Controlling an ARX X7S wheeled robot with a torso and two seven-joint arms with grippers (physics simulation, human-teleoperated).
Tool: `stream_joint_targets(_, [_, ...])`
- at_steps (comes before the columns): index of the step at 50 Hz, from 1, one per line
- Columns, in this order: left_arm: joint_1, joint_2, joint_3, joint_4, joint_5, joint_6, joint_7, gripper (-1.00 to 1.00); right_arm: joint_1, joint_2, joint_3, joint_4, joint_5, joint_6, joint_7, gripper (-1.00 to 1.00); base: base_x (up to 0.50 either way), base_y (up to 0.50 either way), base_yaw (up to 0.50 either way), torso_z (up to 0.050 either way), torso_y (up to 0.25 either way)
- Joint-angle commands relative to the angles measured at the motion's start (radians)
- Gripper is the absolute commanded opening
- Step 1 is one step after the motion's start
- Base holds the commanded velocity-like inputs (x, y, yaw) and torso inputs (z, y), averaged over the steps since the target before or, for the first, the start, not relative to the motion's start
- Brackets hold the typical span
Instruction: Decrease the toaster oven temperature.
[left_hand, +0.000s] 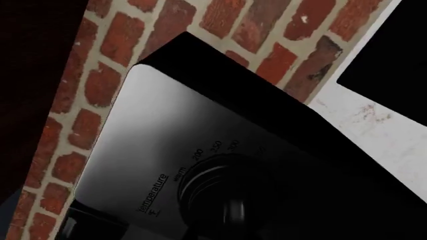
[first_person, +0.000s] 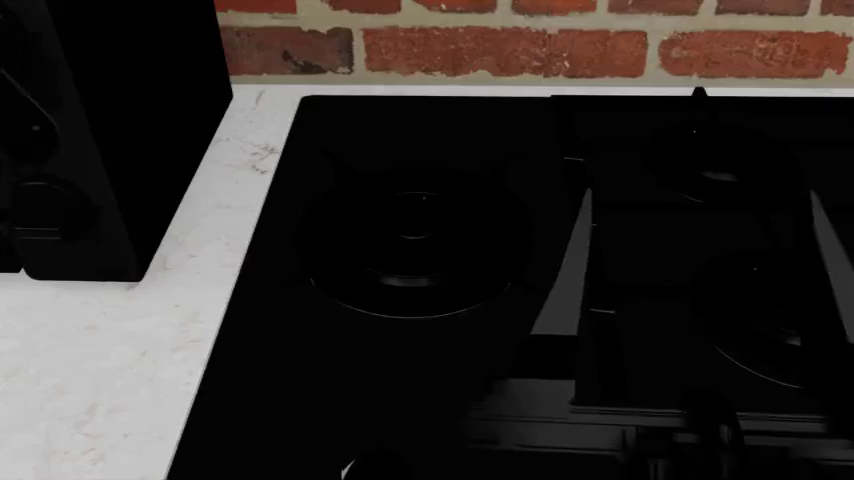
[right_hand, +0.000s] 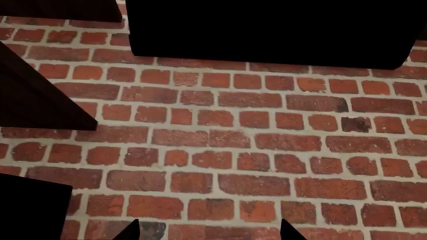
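The toaster oven (first_person: 120, 130) is a black box at the far left of the counter in the head view. In the left wrist view its grey panel (left_hand: 153, 130) fills the middle and lower part of the frame. It is printed "temperature", and a round black knob (left_hand: 223, 192) has numbers arced around it. My left gripper is right at this knob, but its fingers are lost in the black. I cannot tell whether they touch or hold the knob. My right gripper (right_hand: 208, 234) is open and empty, facing the brick wall, with only its two fingertips (right_hand: 130, 233) showing.
A flat black cooktop (first_person: 414, 250) with burner rings covers the middle and right of the white speckled counter (first_person: 94, 370). The red brick wall (first_person: 534, 45) runs behind. Dark cabinet and hood undersides (right_hand: 267, 30) hang above the right gripper.
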Motion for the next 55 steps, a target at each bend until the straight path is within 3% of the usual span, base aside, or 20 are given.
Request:
stream_joint_targets(1, [0.006,0.117,0.024,-0.138,0.001,0.016,-0.032,-1.00,-0.034,-0.015,0.023,0.055,0.003,-0.060,-0.025,1.00,0.02,0.00,-0.01,0.000,0.000])
stream_joint_targets(32, [0.092,0.272,-0.130,-0.101,-0.132,-0.189,0.031,-1.00,-0.057,-0.006,0.033,0.076,0.015,-0.100,-0.019,1.00,0.01,0.00,-0.01,0.000,0.000])
stream_joint_targets(55, [0.042,0.353,-0.251,-0.126,-0.202,-0.371,0.051,-1.00,-0.055,-0.001,0.025,0.071,0.015,-0.089,-0.010,1.00,0.01,0.00,-0.01,0.000,0.000])
